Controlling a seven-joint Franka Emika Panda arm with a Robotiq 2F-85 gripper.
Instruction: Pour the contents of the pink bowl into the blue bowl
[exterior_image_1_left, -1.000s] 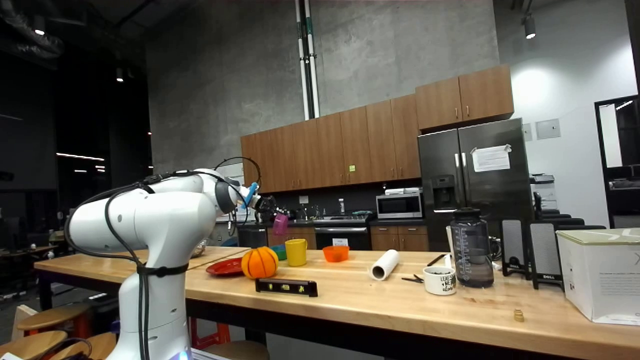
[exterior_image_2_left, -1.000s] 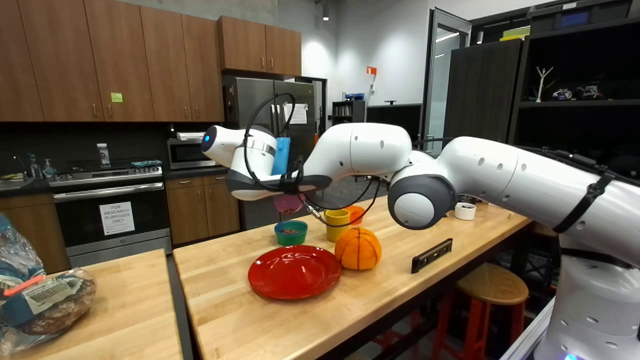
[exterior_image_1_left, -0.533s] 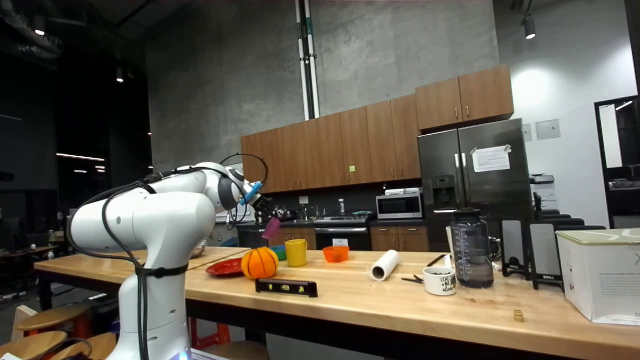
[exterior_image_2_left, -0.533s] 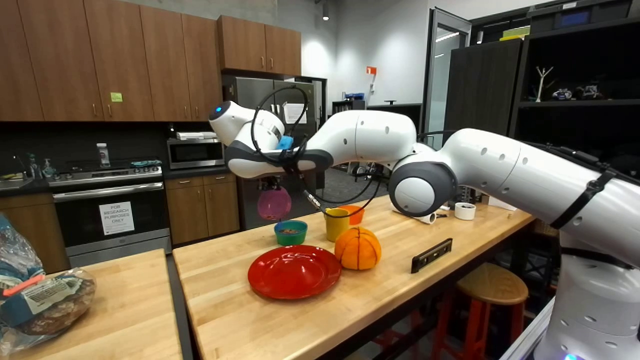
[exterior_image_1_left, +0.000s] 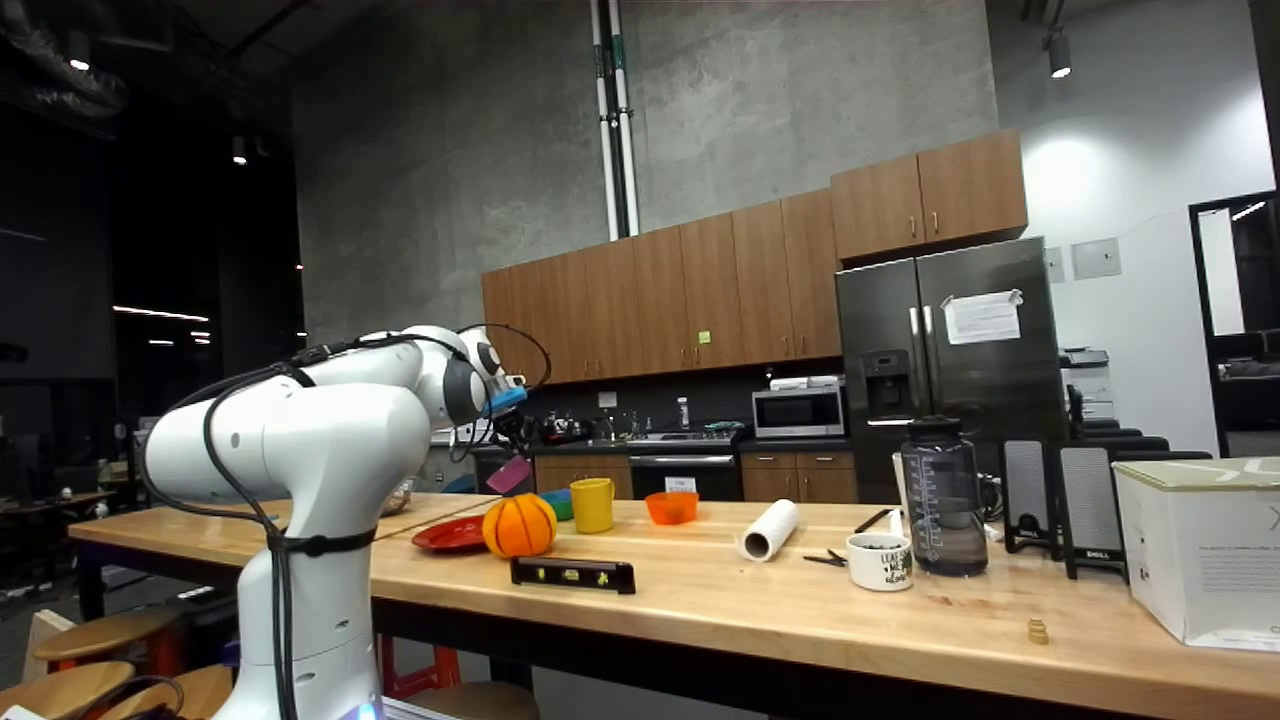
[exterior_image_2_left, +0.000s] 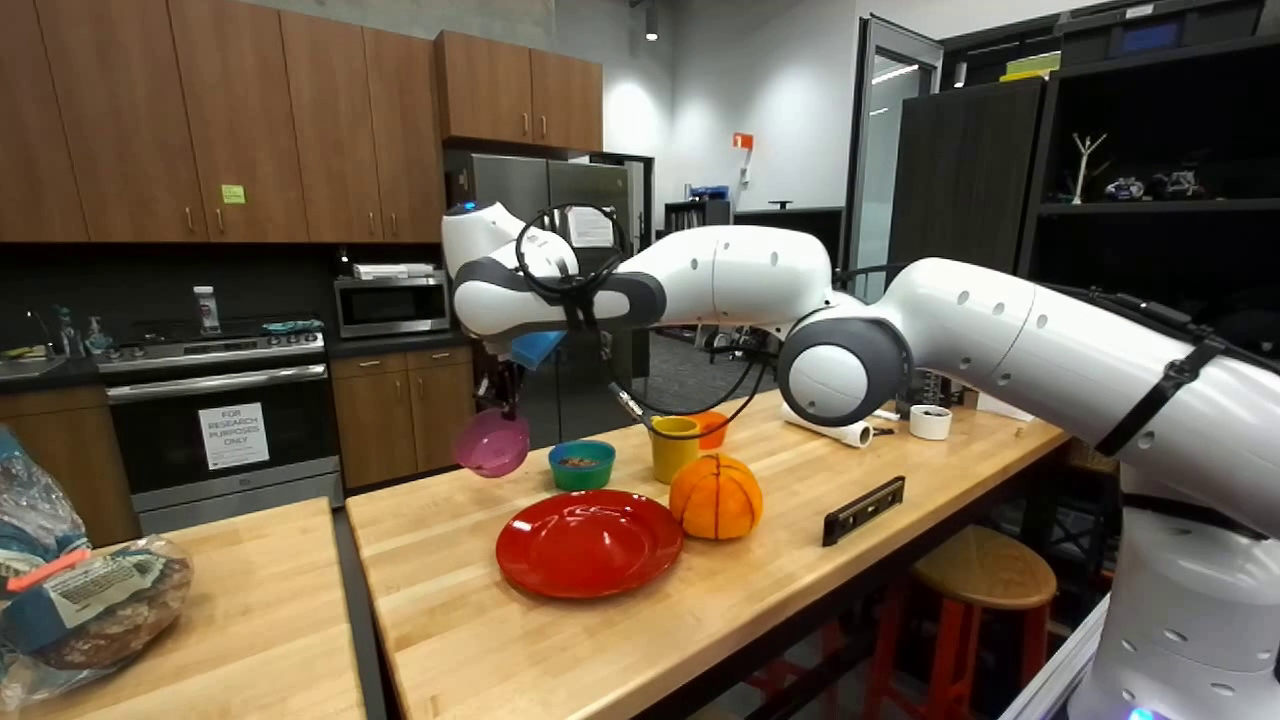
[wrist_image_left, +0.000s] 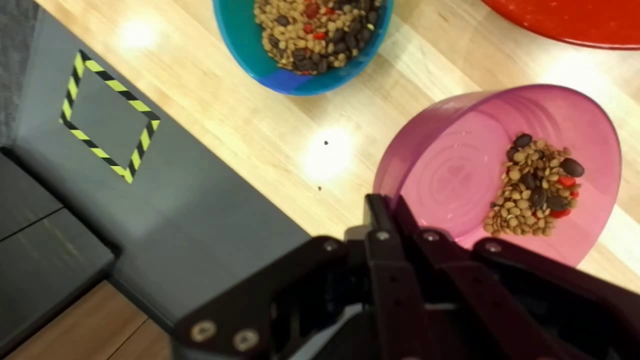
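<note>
My gripper is clamped on the wall of one pink bowl, held tilted over the worktop, mix inside. One blue bowl stands there with mix too; I count two specks, one plate.
</note>
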